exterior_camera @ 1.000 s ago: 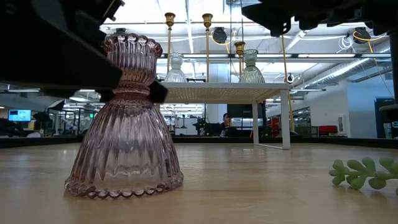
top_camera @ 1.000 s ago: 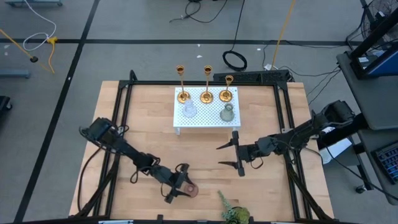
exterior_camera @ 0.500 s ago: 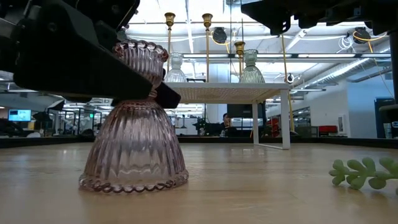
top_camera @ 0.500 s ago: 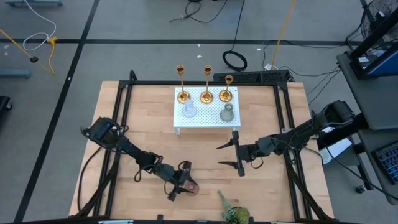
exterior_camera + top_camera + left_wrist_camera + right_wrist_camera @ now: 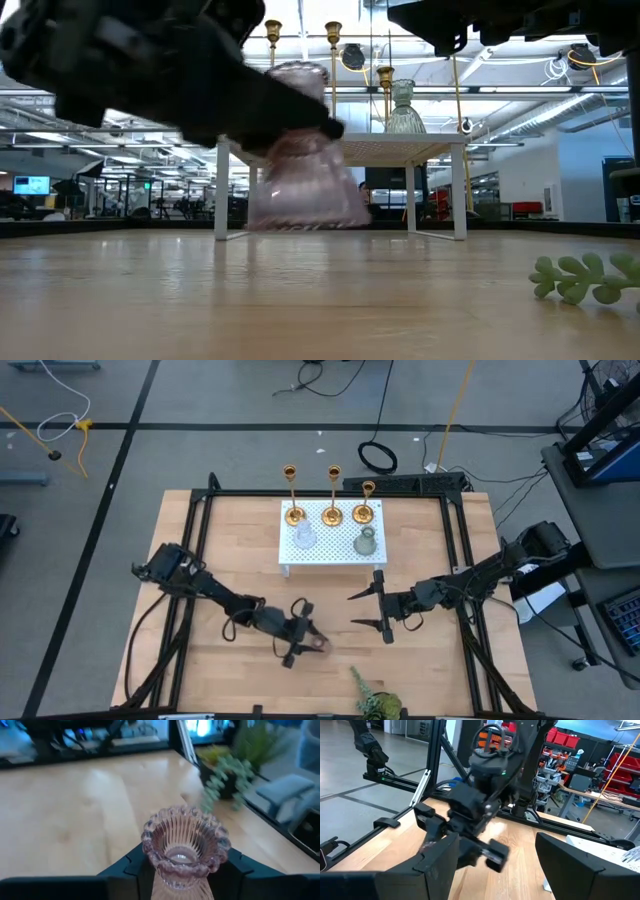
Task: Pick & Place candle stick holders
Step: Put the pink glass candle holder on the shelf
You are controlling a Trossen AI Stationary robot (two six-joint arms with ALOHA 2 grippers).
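Observation:
My left gripper [image 5: 303, 632] is shut on the pink ribbed glass holder [image 5: 305, 160], near the table's front middle; the holder also shows in the left wrist view [image 5: 185, 845]. Three gold candlesticks [image 5: 333, 495] stand on their round bases on the white perforated stand [image 5: 330, 545], with the clear glass holder [image 5: 303, 537] and the green glass holder [image 5: 366, 542]. My right gripper [image 5: 365, 609] is open and empty, right of centre, in front of the stand. My left gripper pinches the pink holder's narrow neck [image 5: 172, 872], just under its scalloped cup, between its two fingers [image 5: 131, 867]. The fingers come level from the table's left side. The holder sits upright and is lifted clear of the table.
A green leafy sprig [image 5: 372, 700] lies at the table's front edge, right of my left gripper; it also shows in the low view [image 5: 590, 277]. Black frame rails [image 5: 200, 560] run along the table's sides. Bare wood lies between the grippers and the stand.
My left gripper has gone toward the table's right edge and the far side, and up, with the pink holder. The holder stood on the table with its base down; now it is lifted clear and still upright.

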